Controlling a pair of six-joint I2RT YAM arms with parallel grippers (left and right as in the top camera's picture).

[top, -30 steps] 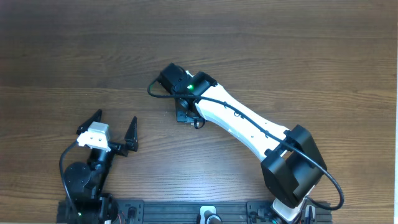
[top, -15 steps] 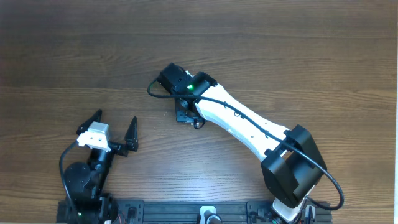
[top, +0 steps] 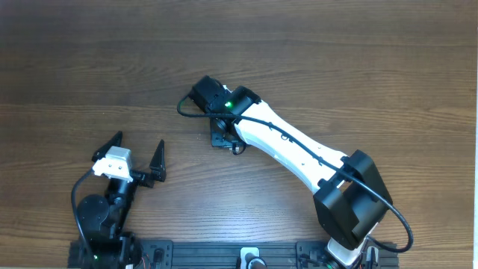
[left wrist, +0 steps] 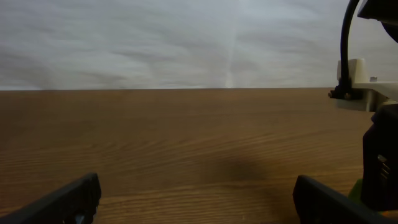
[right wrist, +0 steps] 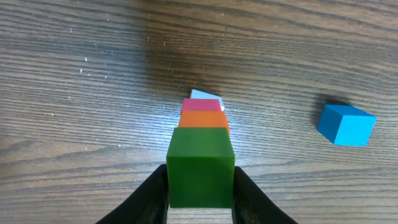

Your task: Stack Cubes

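In the right wrist view a green cube (right wrist: 200,165) tops a stack made of an orange cube (right wrist: 204,119), a pink cube (right wrist: 201,104) and a pale cube (right wrist: 206,96) at the bottom. My right gripper (right wrist: 200,182) is opening around the green cube, one finger on each side. A blue cube (right wrist: 346,124) lies alone on the wood beside the stack. From above, the right gripper (top: 225,138) is near the table's middle, and the arm covers the stack. My left gripper (top: 139,141) rests open near the front left, holding nothing.
The wooden table (top: 358,67) stretches bare to the back and right. The left wrist view looks across the wood towards a pale wall (left wrist: 186,43), with part of the right arm (left wrist: 373,93) at its edge.
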